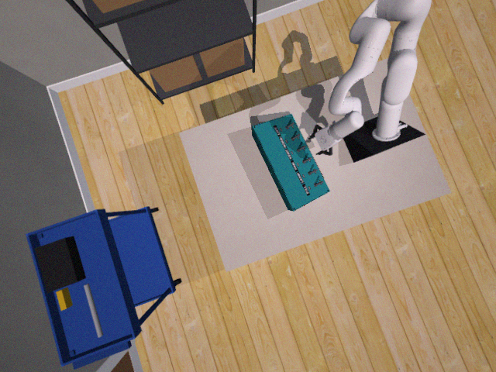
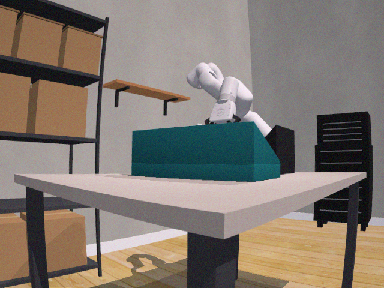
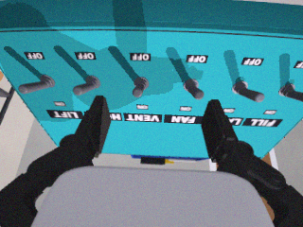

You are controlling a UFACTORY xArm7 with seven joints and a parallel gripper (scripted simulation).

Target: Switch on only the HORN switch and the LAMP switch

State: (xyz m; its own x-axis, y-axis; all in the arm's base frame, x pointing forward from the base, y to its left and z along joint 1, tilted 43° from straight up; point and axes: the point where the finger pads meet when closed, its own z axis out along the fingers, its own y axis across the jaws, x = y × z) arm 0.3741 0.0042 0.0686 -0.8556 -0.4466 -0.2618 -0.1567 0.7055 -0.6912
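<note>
Where jaws gape: console (image 3: 156,137), table (image 2: 198,198)

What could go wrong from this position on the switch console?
The open gripper straddles VENT and FAN, so advancing could flip an unwanted lever. Its fingers hide parts of the HORN and LAMP labels, inviting a wrong pick. The console stands loose on the table; a hard push might slide it.

One teal console (image 1: 289,160) stands on one desk (image 1: 224,224). Six toggle levers (image 3: 141,86) run in a row across its face, with six black name plates (image 3: 187,119) beneath them from 9 to 3 o'clock. The one tool (image 3: 153,125) has two black fingers.
</note>
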